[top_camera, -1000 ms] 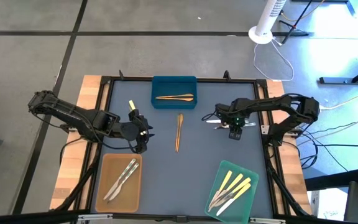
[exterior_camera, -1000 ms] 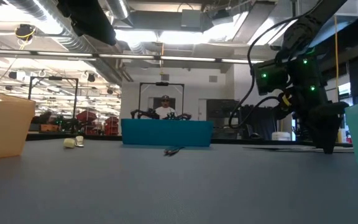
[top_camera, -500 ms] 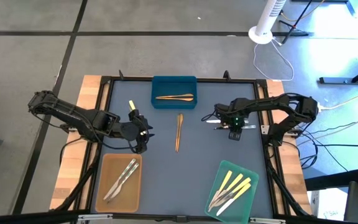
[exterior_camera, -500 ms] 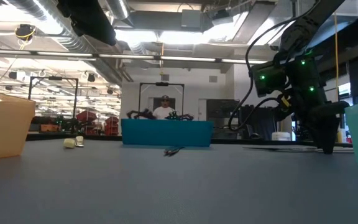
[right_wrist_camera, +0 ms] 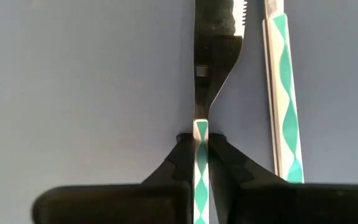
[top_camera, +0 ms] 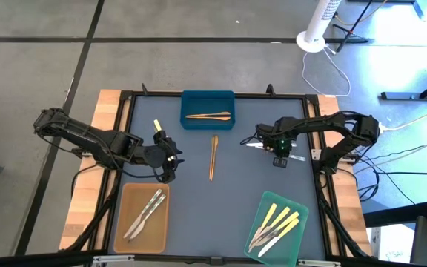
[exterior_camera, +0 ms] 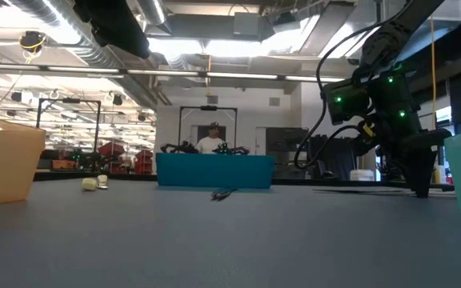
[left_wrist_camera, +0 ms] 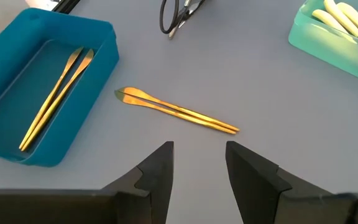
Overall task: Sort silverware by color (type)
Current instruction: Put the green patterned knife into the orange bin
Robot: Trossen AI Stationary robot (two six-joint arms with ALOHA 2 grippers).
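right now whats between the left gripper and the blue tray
In the left wrist view, only bare table separates the open left gripper from the blue tray. The loose wood-brown utensils lie beside that stretch, straight ahead of the fingers.

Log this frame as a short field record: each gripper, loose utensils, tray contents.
right gripper: shut on silver knife, at the mat
left gripper: open, empty, near the gold pair
loose on mat: gold pair; yellow utensil
blue tray: gold utensils
tan tray: silver utensils
green tray: yellow and silver utensils
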